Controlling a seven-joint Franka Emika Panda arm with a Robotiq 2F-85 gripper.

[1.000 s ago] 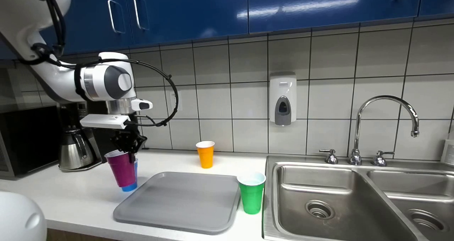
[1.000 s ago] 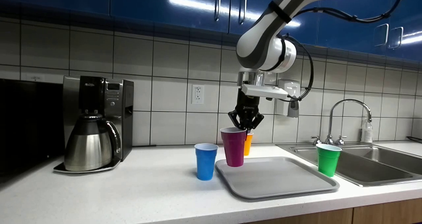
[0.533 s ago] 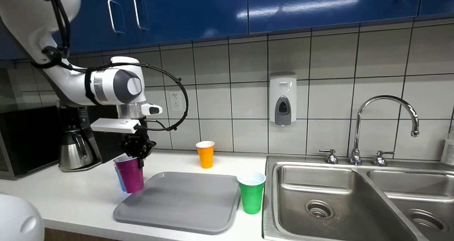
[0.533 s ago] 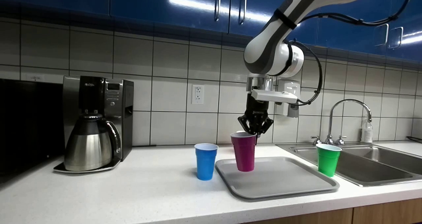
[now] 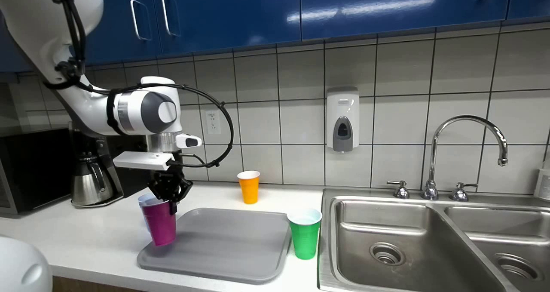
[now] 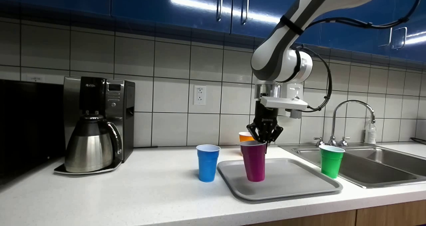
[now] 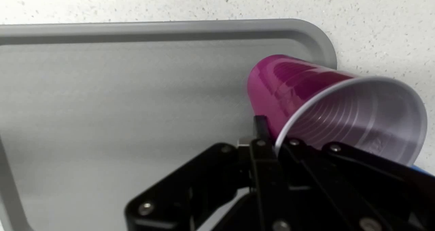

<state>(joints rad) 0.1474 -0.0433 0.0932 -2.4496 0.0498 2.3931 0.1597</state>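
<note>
My gripper is shut on the rim of a magenta plastic cup. In the wrist view the gripper has one finger outside the cup wall and one inside the mouth of the cup. The cup hangs slightly tilted over the left end of the grey tray in both exterior views; I cannot tell whether its base touches the tray. A blue cup stands on the counter beside the tray. It is mostly hidden behind the magenta cup in an exterior view.
A green cup stands between tray and steel sink. An orange cup stands near the tiled wall. A coffee maker with a steel carafe and a dark microwave are at the left. Blue cabinets hang above.
My gripper has moved right and downward in both exterior views, carrying the magenta cup from near the blue cup to over the tray. The other cups and the tray have not moved.
</note>
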